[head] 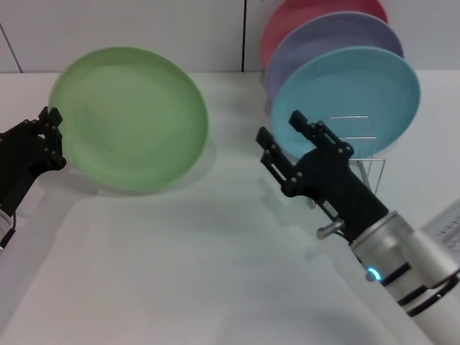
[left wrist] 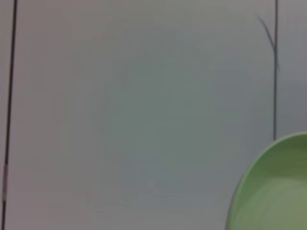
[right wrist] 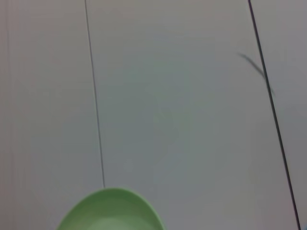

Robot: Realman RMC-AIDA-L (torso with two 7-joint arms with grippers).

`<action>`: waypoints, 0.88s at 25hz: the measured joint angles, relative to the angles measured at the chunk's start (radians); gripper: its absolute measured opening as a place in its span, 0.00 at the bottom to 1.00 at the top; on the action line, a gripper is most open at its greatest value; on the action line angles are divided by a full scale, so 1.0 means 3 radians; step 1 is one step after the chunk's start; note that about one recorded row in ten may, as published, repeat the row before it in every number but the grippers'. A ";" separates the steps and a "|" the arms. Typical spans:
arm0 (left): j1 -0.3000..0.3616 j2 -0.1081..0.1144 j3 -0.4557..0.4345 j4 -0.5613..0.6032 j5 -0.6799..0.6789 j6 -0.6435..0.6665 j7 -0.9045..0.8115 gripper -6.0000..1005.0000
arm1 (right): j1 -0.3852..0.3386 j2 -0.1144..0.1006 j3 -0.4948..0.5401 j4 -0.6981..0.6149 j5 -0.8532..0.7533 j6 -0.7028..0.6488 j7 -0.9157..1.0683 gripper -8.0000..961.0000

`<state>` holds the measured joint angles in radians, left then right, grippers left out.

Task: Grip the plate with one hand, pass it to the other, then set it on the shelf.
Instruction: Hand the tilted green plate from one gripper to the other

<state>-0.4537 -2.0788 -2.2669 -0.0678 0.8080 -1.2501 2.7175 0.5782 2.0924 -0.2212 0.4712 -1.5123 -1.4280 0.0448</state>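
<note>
1. Nearest the head camera is the right arm, its right gripper (head: 282, 138) raised over the white counter (head: 180, 273) in front of the shelf (head: 363, 162), jaws released and spread, holding nothing.
2. At the far left, the left gripper (head: 52, 136) has its jaws clenched on the rim of the plate (head: 129, 118), which is tilted up on edge with its hollow face toward the head camera, well apart from the shelf.
3. Judged from this, the handover is in hand: one side has the plate, the other waits open and does not touch it.
4. Next, the two arms likely need to close the gap so the open jaws can straddle the free rim nearest them; only after that grip is firm should the left let go.
5. Three other plates already stand in the shelf: a blue plate (head: 348, 97) in front, a lavender plate (head: 323, 36) behind it and a pink plate (head: 309, 8) at the back.
6. Much of the shelf's wire is hidden by the right arm and the plates, so a free slot cannot be made out.
7. Both wrist views show only a slice of green rim against a pale wall (left wrist: 144, 96).
</note>
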 joint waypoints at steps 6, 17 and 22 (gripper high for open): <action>-0.0042 -0.0004 -0.0213 0.0149 -0.0021 -0.0003 0.0230 0.04 | 0.0003 0.0000 0.0613 0.0250 -0.0474 0.0501 -0.0223 0.63; -0.0056 -0.0004 -0.0295 0.0273 -0.0025 -0.0087 0.0500 0.04 | 0.0045 0.0000 0.1271 0.0437 -0.0905 0.1157 -0.0246 0.63; -0.0056 -0.0004 -0.0336 0.0313 -0.0025 -0.0128 0.0532 0.04 | 0.0089 0.0000 0.1459 0.0490 -0.0919 0.1378 -0.0378 0.63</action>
<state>-0.4704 -2.0801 -2.3678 0.0261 0.8005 -1.2884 2.8771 0.6050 2.0923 0.2165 0.6183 -1.7879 -1.0145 -0.0686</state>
